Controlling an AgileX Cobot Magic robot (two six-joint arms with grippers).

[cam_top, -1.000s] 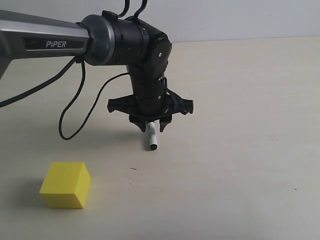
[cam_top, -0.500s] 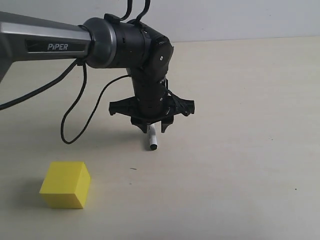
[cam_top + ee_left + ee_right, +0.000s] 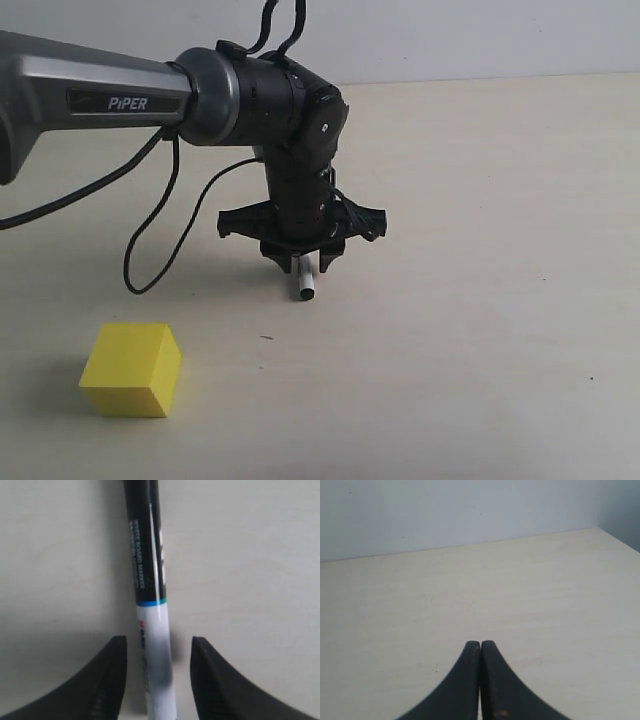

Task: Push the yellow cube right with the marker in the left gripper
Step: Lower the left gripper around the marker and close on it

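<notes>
**Q:** Room and surface first, quick.
**A:** A pale beige matte table [image 3: 500,320] fills nearly the whole exterior view. A plain light grey-white wall [image 3: 450,35] runs along its far edge at 12 o'clock. The right wrist view shows the same tabletop meeting the same wall.

**Q:** Arm?
**A:** A thick grey and black arm [image 3: 100,90] marked "PiPER" comes in from about 9 to 10 o'clock and bends down at the wrist near centre. Black cables [image 3: 150,235] hang off it, one in a loop below the arm.

**Q:** Task object?
**A:** The yellow cube [image 3: 130,368] sits flat on the table at roughly 8 o'clock from the left gripper [image 3: 304,264]. It is well apart from the gripper and nothing touches it.

**Q:** Tool state?
**A:** The left gripper points down, its fingers [image 3: 107,680] part open around the white barrel of the marker [image 3: 306,284]. The marker sticks out below toward 6 o'clock, black end lowest and close to the table. I cannot tell whether it touches the table. The left wrist view shows a black cap with small white print, a blue-green band, then the white barrel between the fingers.

**Q:** The other one?
**A:** The right gripper [image 3: 480,647] has its fingers pressed together with nothing between them, and table and wall lie beyond it.

**Q:** Smallest?
**A:** A dark speck [image 3: 265,337] lies on the table between cube and marker.
</notes>
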